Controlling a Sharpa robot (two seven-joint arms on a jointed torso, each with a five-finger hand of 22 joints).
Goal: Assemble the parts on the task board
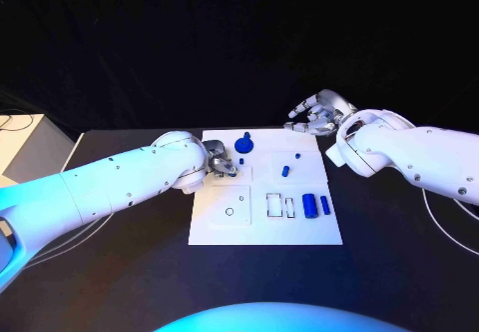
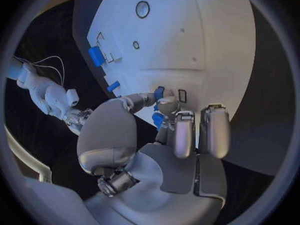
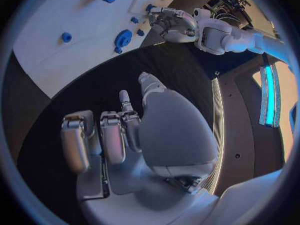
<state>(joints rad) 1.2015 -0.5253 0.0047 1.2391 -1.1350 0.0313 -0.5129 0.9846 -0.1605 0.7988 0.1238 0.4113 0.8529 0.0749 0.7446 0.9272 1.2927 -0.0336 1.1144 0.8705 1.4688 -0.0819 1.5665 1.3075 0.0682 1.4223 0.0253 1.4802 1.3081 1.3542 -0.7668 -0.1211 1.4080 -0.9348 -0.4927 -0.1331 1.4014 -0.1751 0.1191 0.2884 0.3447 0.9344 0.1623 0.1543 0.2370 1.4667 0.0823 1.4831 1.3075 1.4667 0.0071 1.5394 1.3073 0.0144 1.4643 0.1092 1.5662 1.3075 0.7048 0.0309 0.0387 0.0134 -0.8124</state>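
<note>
The white task board (image 1: 300,232) lies in the middle of the black table. My left hand (image 1: 218,166) hovers over its left far part and pinches a small blue peg (image 2: 160,91) between thumb and a finger; a second small blue piece (image 2: 157,119) sits just beside the fingers. A round blue part (image 1: 244,145) with a stem lies just beyond the hand. Two small blue pegs (image 1: 296,156) (image 1: 286,170) stand mid-board. A blue cylinder (image 1: 311,205) and a thin blue bar (image 1: 324,203) lie at the right. My right hand (image 1: 318,114) hangs past the board's far right corner, fingers loosely bent, holding nothing.
Rectangular slots (image 1: 273,205) and small round holes (image 1: 243,200) mark the board's near half. A pale box (image 1: 25,145) stands at the table's left edge. White cables (image 1: 439,221) trail at the right. Black tabletop (image 1: 120,277) surrounds the board.
</note>
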